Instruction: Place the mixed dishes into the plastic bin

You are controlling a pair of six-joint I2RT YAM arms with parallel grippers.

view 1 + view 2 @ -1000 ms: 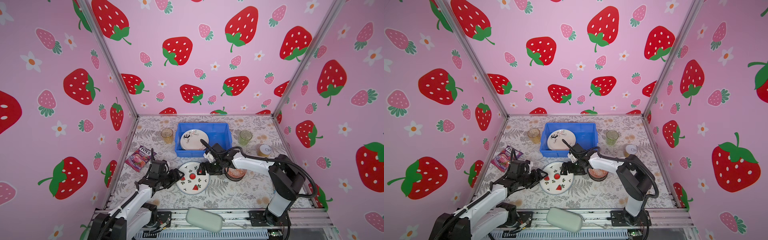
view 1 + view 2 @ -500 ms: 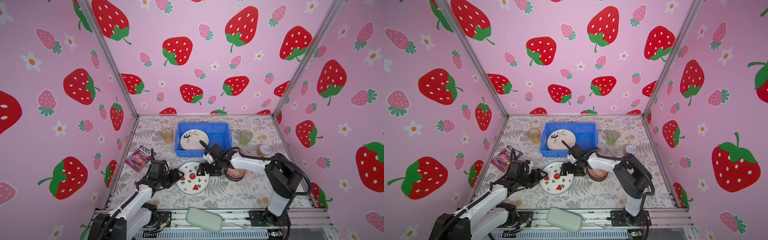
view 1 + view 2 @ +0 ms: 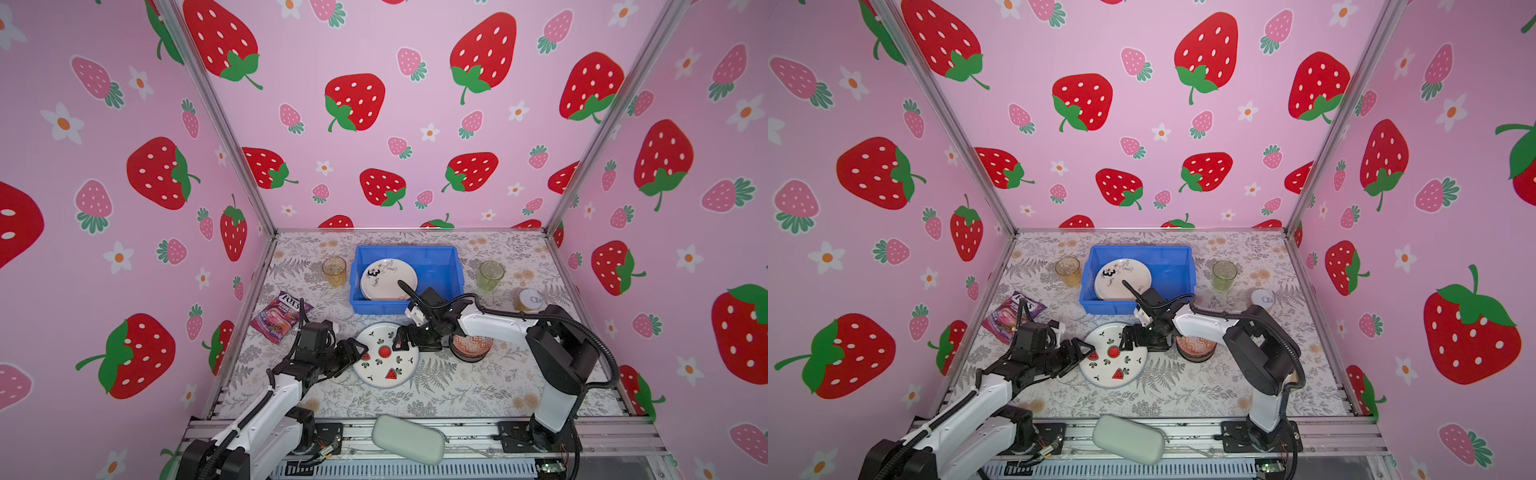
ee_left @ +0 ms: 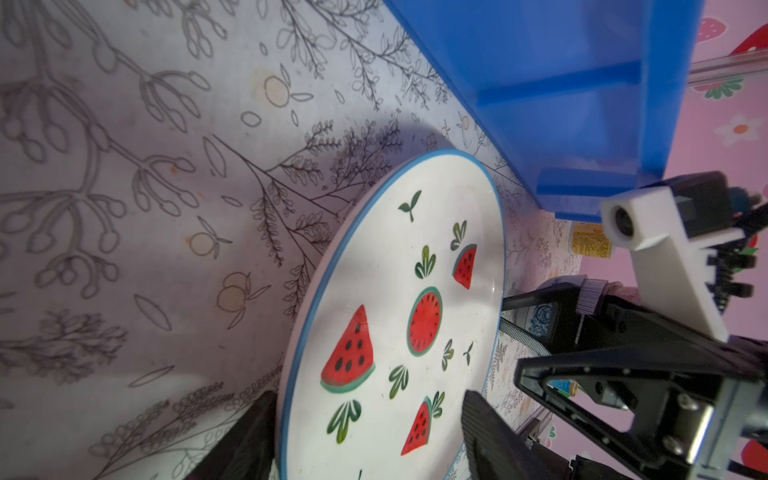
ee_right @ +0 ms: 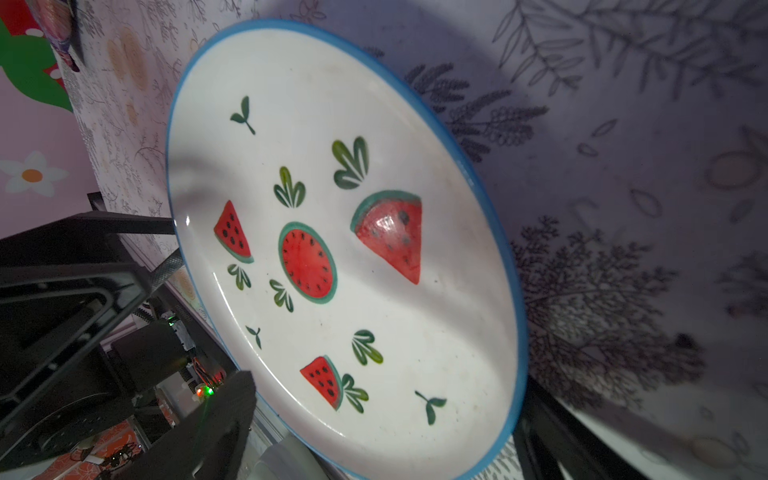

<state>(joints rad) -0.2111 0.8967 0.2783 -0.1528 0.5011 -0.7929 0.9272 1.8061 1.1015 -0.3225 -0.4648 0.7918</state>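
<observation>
The white plate with watermelon slices [image 3: 384,361] [image 3: 1111,361] lies on the table just in front of the blue plastic bin [image 3: 374,305] [image 3: 1100,305]. A pale floral plate [image 3: 388,278] leans inside the bin. My left gripper [image 3: 359,351] [image 4: 368,399] stands open at the plate's left rim, one finger outside the edge and one over the plate. My right gripper [image 3: 401,338] [image 5: 386,380] is open wide at the plate's right rim, its fingers on either side of the edge. An orange patterned bowl [image 3: 473,345] sits to the right of the right gripper.
An amber tumbler [image 3: 334,271] stands left of the bin and a green tumbler [image 3: 491,275] right of it. A small can [image 3: 530,299] is by the right wall. The purple candy bag [image 3: 280,316] lies at the left, a grey-green pouch [image 3: 407,438] on the front rail.
The right arm's elbow has swung slightly to the left. Both grippers stay at the plate's rim, and the plate has not moved.
</observation>
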